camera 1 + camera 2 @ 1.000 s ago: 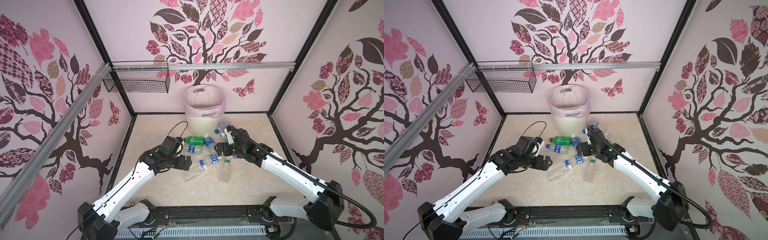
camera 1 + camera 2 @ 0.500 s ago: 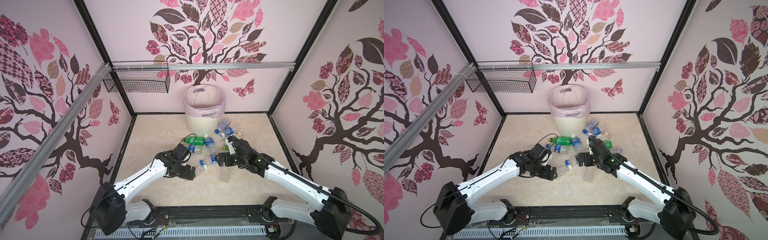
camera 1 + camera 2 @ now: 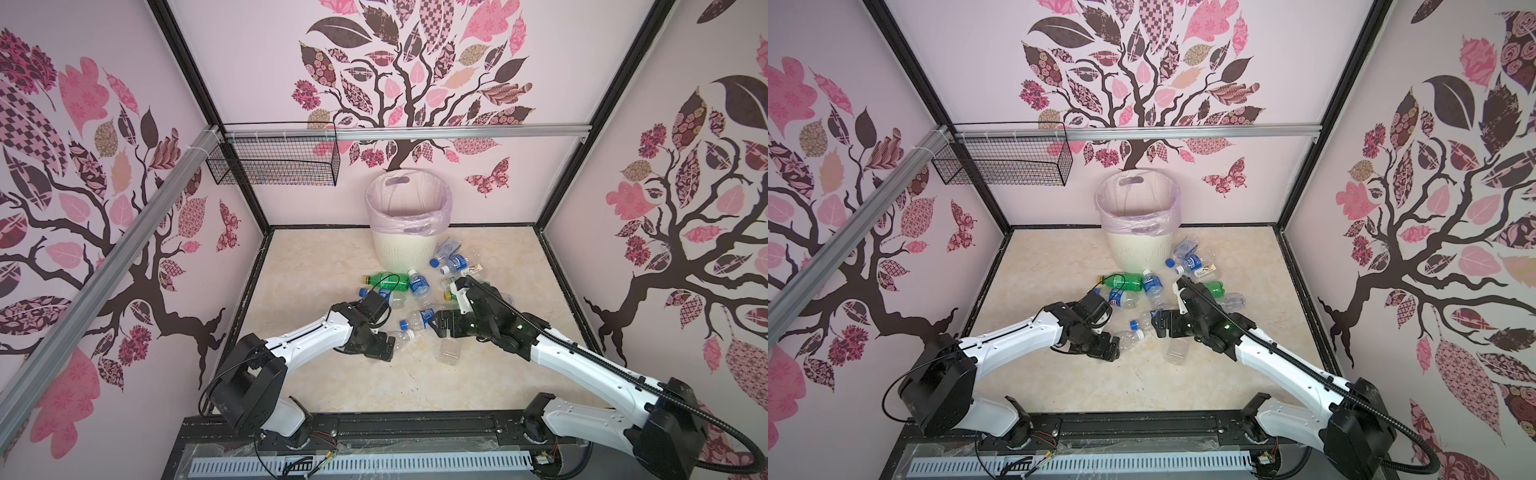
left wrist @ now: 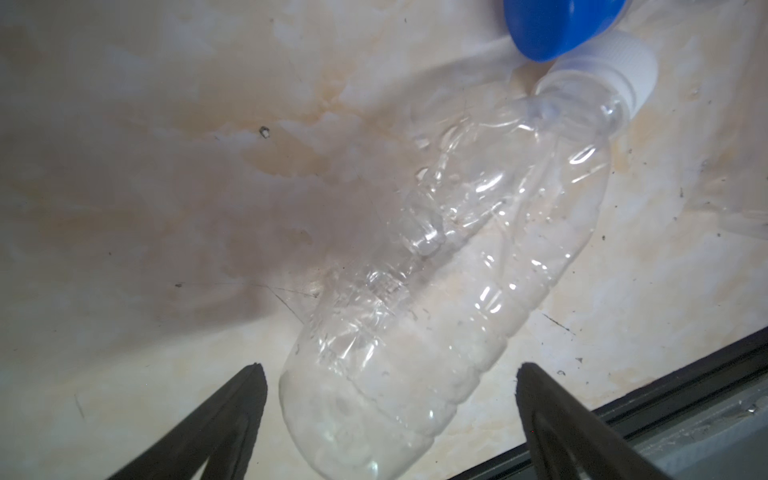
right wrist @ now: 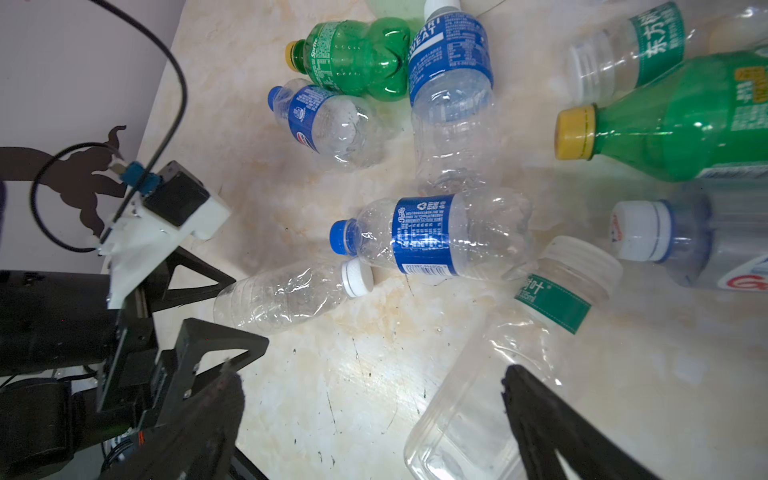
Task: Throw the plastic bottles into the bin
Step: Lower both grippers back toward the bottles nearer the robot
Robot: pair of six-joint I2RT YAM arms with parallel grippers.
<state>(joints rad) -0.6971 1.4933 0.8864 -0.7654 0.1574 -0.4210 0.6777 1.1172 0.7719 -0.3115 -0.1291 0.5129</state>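
Lying sideways, the clear crumpled bottle (image 4: 436, 270) wears a white cap (image 4: 615, 66).

Marbled beige tabletop (image 3: 316, 266) carries the bin (image 3: 405, 249) and scattered plastic bottles (image 3: 417, 283).

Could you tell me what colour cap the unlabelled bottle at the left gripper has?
White cap, clearest in the left wrist view.

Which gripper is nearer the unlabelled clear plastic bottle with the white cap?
Left. The left gripper straddles the unlabelled clear bottle at its base, jaws open. The right gripper, also open, is past its cap end, by a square green-labelled bottle.
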